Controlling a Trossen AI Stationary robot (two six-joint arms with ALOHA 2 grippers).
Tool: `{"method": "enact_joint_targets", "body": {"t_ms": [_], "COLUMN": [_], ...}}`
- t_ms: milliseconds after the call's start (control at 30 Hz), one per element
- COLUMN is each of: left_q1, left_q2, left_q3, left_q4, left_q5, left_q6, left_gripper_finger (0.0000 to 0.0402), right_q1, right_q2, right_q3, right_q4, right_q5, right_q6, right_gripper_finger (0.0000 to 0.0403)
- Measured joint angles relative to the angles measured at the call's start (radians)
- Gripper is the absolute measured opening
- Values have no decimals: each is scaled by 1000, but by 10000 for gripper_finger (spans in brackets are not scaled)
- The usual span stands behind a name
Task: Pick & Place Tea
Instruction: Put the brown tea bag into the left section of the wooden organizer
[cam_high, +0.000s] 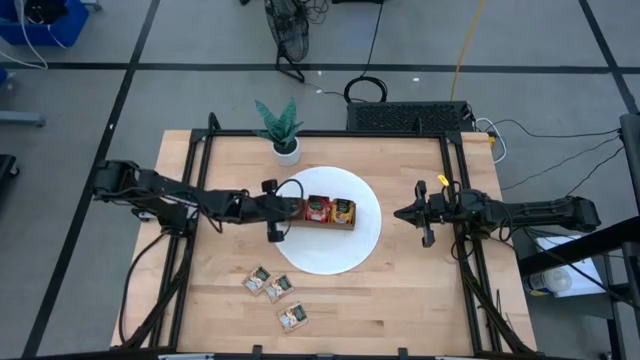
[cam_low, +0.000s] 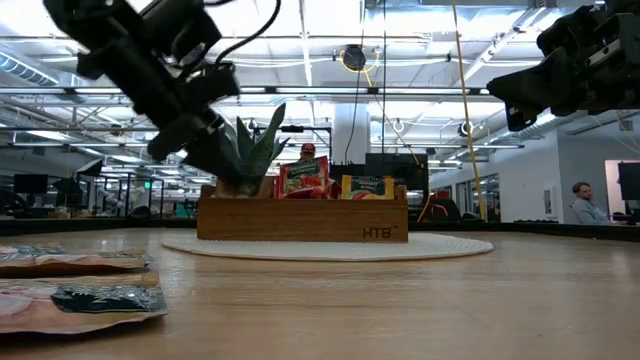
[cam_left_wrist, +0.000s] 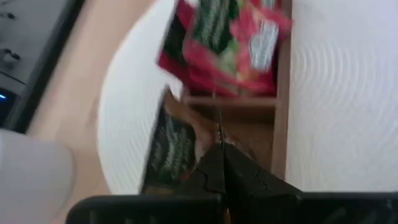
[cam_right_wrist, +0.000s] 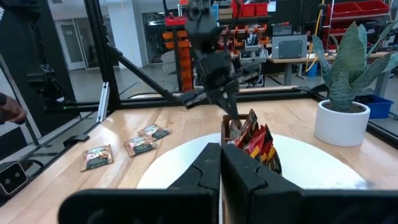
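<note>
1. Three flat square beige sachets (cam_high: 276, 296) with dark green marks lie on the near part of the pale wooden counter (cam_high: 420, 290), close together; their foil looks thin and a little wrinkled.
2. A round white mat (cam_high: 362, 240) lies in the middle of the counter and carries a brown wooden tray (cam_low: 300, 222) with three compartments.
3. Red sachets (cam_high: 318, 208) stand in the middle compartment and orange-yellow sachets (cam_high: 343, 211) in the right one.
4. The left hand (cam_high: 288, 207) is at the left compartment, its fingers pressed together on a beige and dark green sachet (cam_left_wrist: 169, 149) at that compartment.
5. The right hand (cam_high: 402, 213) hangs over the counter, right of the mat, fingers pressed together and holding nothing.
6. A small plant in a white pot (cam_high: 286, 150) stands at the far edge.
7. Beyond is a grey floor with cables, and a large hall with ceiling lights.
</note>
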Motion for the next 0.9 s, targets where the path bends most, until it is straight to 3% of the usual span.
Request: {"method": "enact_joint_targets", "body": {"t_ms": [167, 667, 900], "left_q1": [23, 25, 25], "left_q2": [0, 2, -11], "left_q3": [-66, -71, -69], "left_q4": [131, 140, 148], "left_q5": [14, -85, -116], "left_q6": [32, 30, -6], "left_gripper_finger": [0, 14, 87], "right_q1": [0, 0, 0], "right_q2": [0, 0, 0], "right_q3": [0, 0, 0], "right_q4": [0, 5, 6], "right_q5": [0, 0, 0], "right_q6": [0, 0, 0], "right_gripper_finger": [4, 4, 4]}}
